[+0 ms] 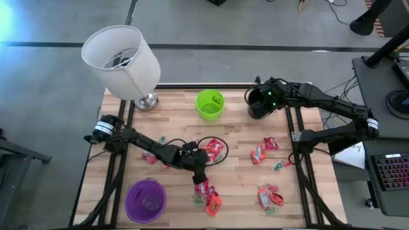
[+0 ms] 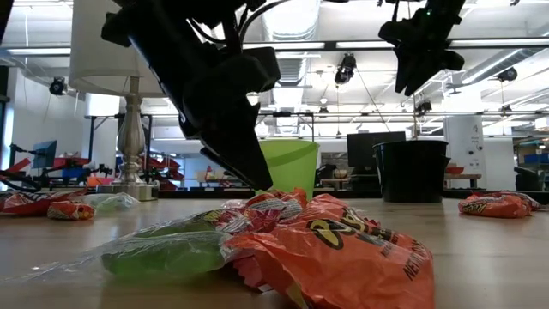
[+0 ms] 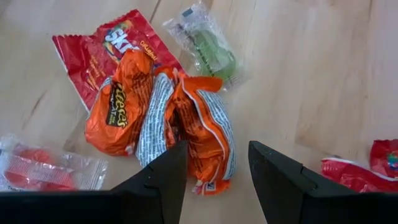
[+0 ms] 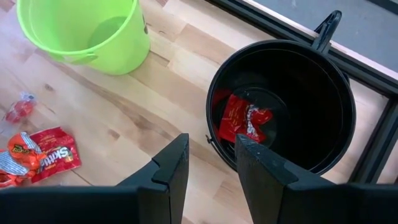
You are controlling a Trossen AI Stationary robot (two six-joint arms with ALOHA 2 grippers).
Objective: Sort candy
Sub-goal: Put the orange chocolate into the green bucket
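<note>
My left gripper (image 1: pixel 199 176) (image 3: pixel 214 163) is open, low over a small heap of candy (image 1: pixel 207 198) near the table's near edge. The heap holds orange packets (image 3: pixel 202 134) (image 2: pixel 343 245), a red packet (image 3: pixel 93 43) and a clear-wrapped green sweet (image 3: pixel 211 50) (image 2: pixel 163 253), the orange packets lying partly on the red one. My right gripper (image 1: pixel 261 97) (image 4: pixel 211 152) is open above the black cup (image 4: pixel 336 99) at the far right. A red packet (image 4: pixel 239 121) lies on that cup's bottom. More candy (image 1: pixel 214 148) (image 1: pixel 263 150) (image 1: pixel 270 197) is scattered on the table. My left gripper comes from above, slanting down, with its open fingers (image 3: pixel 168 177) on either side of one end (image 3: pixel 208 177) of an orange packet. That packet lies in the heap. Whether a fingertip touches it, I cannot tell.
A green cup (image 1: pixel 210 104) (image 4: pixel 81 31) stands at the far middle and a purple cup (image 1: pixel 146 199) at the near left. A white-shaded lamp (image 1: pixel 121 57) stands on the far left corner. Bare wood lies between the candy groups.
</note>
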